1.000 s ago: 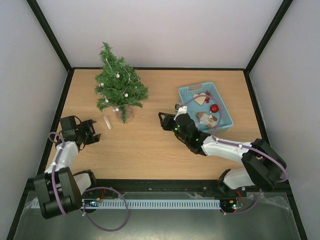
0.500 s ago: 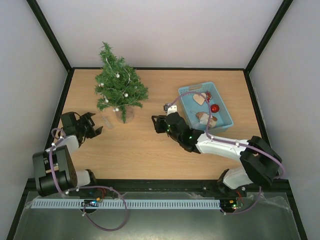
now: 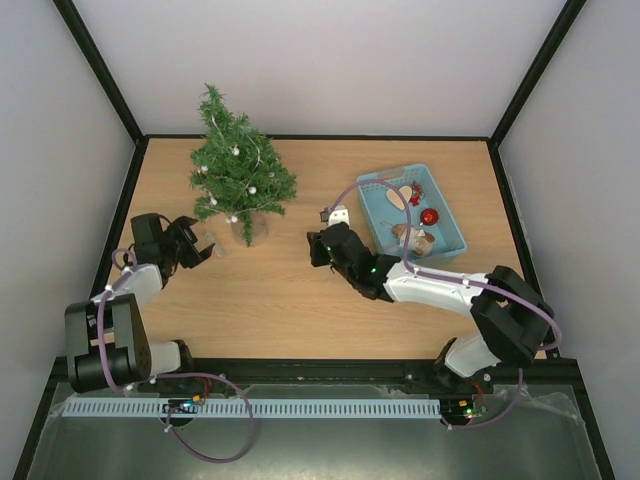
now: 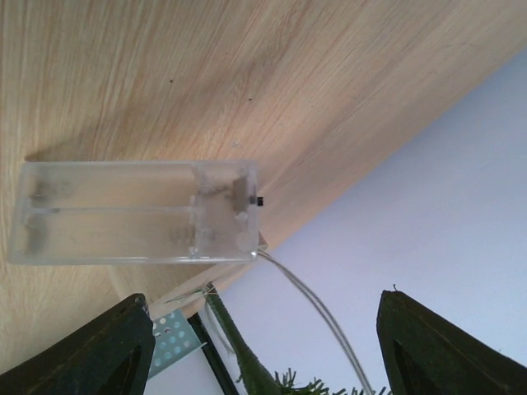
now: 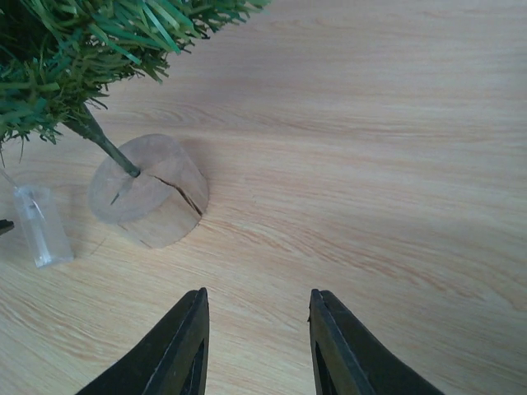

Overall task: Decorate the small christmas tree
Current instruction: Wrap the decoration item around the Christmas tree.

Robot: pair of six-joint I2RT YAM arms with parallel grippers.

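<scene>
While the left end effector point(image 4: 263, 298) gapes, a clear box point(image 4: 136, 212) lies ahead.

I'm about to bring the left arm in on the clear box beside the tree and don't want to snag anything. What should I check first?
1. Left gripper jaws wide apart, nothing held: ok.
2. Clear box centred between the jaws: not ok, it lies off to the left in the left wrist view.
3. Wire from the box clear of the jaws: not ok, it crosses the gap.
4. Right gripper empty, short of the wooden base: ok.
5. Small christmas tree upright: ok.
</scene>
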